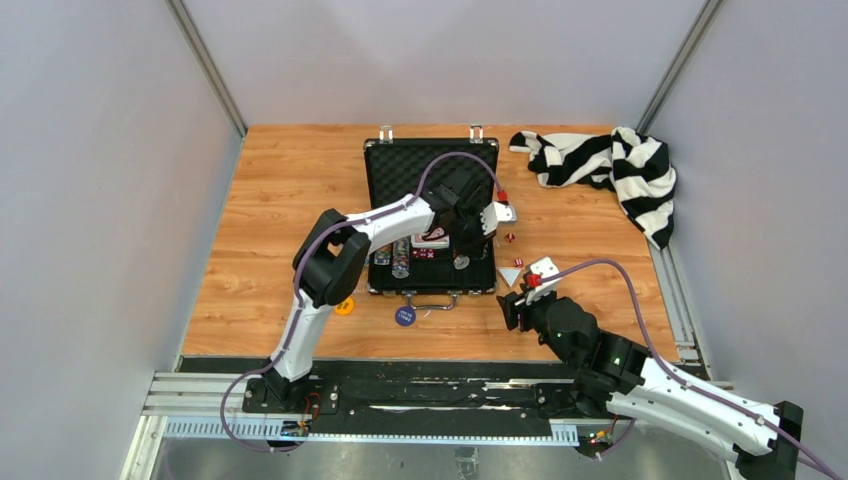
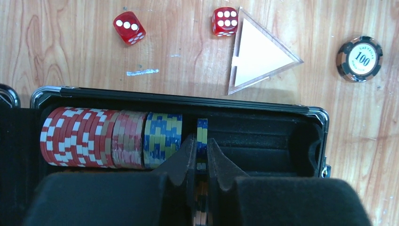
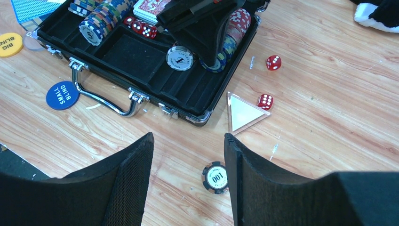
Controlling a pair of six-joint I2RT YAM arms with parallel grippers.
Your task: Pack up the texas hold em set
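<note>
The black briefcase [image 1: 400, 165] lies open at mid-table. My left gripper [image 2: 201, 141] reaches into its right-hand chip slot, shut on a thin blue-and-yellow chip [image 2: 202, 128] standing on edge just right of the row of red and blue chips [image 2: 94, 137]. My right gripper [image 3: 188, 136] hangs open above the table, and a black "100" chip [image 3: 215, 177] lies flat below, close to its right finger. Two red dice [image 3: 273, 62] [image 3: 265, 100] and a clear triangle [image 3: 242, 113] lie beside the case. A "1" chip [image 3: 179, 58], cards [image 3: 148, 9] and more dice sit inside.
A blue "small blind" button [image 3: 62, 95] and a yellow "big blind" button [image 3: 9, 44] lie by the case's metal handle [image 3: 101, 96]. The striped cloth [image 1: 610, 165] is bunched at the far right corner. A blue card deck [image 3: 33, 7] lies left of the case.
</note>
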